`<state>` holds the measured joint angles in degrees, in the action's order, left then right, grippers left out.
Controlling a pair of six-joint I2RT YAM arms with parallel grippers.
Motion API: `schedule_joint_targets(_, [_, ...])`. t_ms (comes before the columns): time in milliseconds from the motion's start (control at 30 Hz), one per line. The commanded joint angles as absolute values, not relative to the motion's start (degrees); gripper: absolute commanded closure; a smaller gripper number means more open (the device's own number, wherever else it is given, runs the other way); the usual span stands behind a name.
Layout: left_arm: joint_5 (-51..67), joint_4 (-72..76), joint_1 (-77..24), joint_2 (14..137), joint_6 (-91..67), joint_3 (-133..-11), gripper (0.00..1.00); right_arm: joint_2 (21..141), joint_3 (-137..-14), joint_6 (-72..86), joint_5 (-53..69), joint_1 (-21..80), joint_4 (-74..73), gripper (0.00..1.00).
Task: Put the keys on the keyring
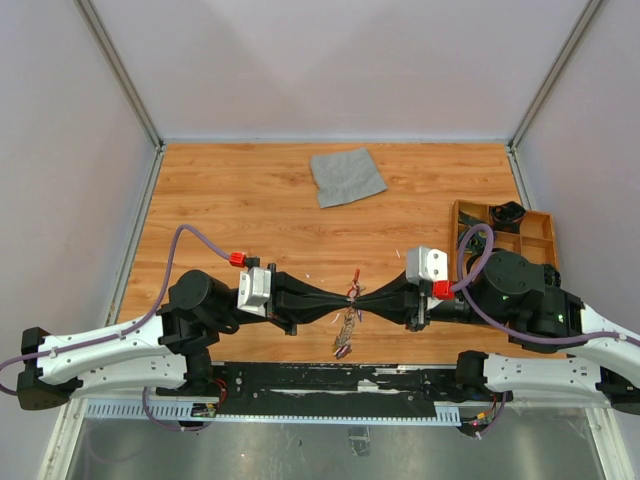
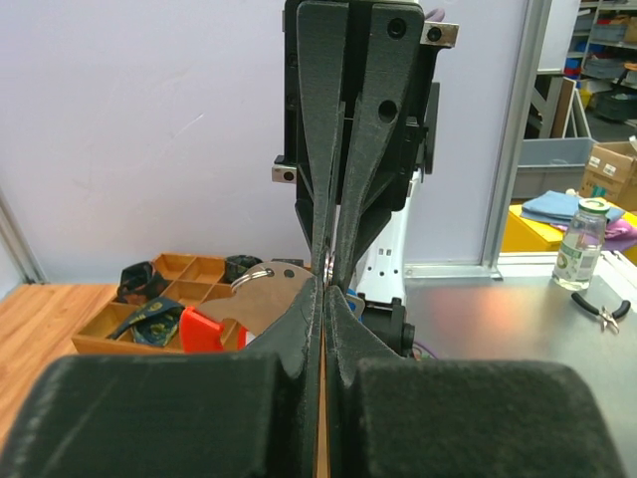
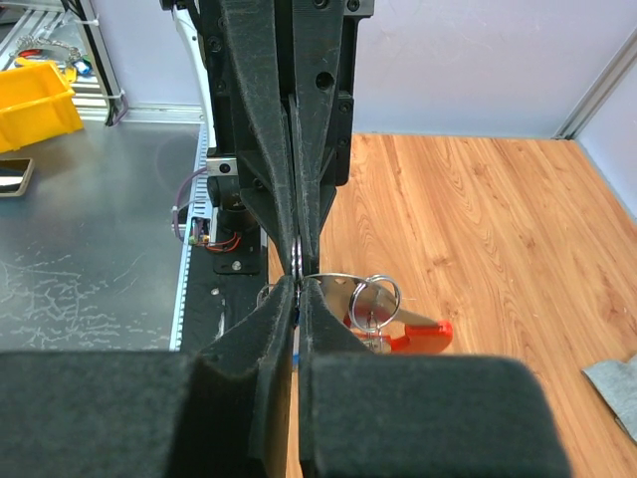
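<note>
High over the near edge of the wood-grain table, dead centre, our two arms meet nose to nose. The left gripper and the right gripper are both clamped fully shut with their tips almost touching. Between them we pinch the keyring, a red clip-like loop with thin silvery metal rings, held up off the boards. From the right wrist we see one wire ring edge-on in the pinch, with a smaller ring and the red tab just beside the fingers. Below, a small glinting tangle trails down: chain, possibly the tiny keys, too small for us to tell apart. We judge it all feather-light, hard and slippery. The springy ring will want to twist out of the pads, so we take it across the wire near the split, never by the loose chain. A key is best taken by its plastic head, hole left free. The grey cloth square and the compartmented wooden tray sit well apart.
</note>
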<state>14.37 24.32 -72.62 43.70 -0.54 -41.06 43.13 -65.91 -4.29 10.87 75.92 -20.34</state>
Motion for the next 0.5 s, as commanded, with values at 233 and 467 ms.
schedule_joint_targets(233, [13.8,26.7,-73.1,43.3,-0.8,-42.8,0.88,45.6,-71.9,-4.9,8.6,75.2,-29.1,0.99])
schedule_joint_targets(467, [12.4,18.6,-73.1,44.4,2.1,-45.9,0.66,55.6,-89.5,-8.5,6.1,75.2,-55.1,0.99])
